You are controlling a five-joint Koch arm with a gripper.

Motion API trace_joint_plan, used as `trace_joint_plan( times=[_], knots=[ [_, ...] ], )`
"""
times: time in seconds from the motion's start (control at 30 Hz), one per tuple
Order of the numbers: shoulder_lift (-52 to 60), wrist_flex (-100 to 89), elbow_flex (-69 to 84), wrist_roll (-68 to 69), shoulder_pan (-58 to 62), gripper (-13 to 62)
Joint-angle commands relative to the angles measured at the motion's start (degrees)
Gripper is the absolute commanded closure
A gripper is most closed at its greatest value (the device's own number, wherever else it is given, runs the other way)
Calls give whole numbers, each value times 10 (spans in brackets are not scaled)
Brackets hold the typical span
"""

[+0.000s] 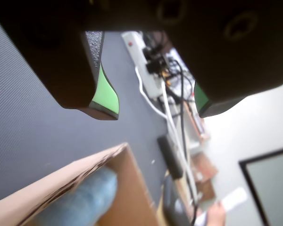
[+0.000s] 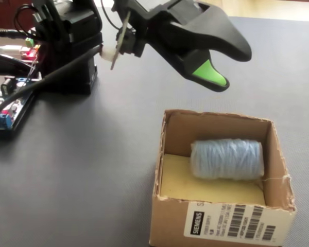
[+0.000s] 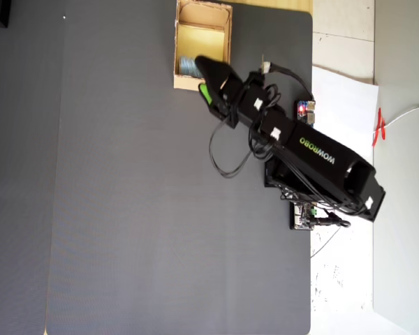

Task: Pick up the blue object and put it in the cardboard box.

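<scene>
In the overhead view the arm (image 3: 279, 132) covers only the right end of the blue object (image 3: 187, 66). In the wrist view the cardboard box (image 1: 61, 179) is blurred and cut off by the bottom edge.

arm stretched toward the box, gripper (image 1: 155, 110) open and empty above it

in the wrist view the two black jaws stand well apart, green pads (image 1: 106, 96) facing each other, nothing between them, and the box (image 1: 61, 181) lies below the left jaw. in the fixed view the gripper (image 2: 216, 69) hangs above the box's (image 2: 221, 224) far left corner, clear of its rim, tips sloping down to the right; only one green tip shows there. in the overhead view the black arm (image 3: 314, 153) runs on a slant from its base at the box's lower right up to the box's (image 3: 202, 14) near end, where the gripper (image 3: 204, 87) overlaps the wall.
</scene>
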Motion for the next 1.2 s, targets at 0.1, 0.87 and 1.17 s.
trace_joint_plan(
  times=[0.1,0.87,1.17],
  knots=[
    [57,-110,35,60,-64,169],
    [165,-189,317,131,-276,154],
    [165,-104,352,129,-293,153]
  ],
)
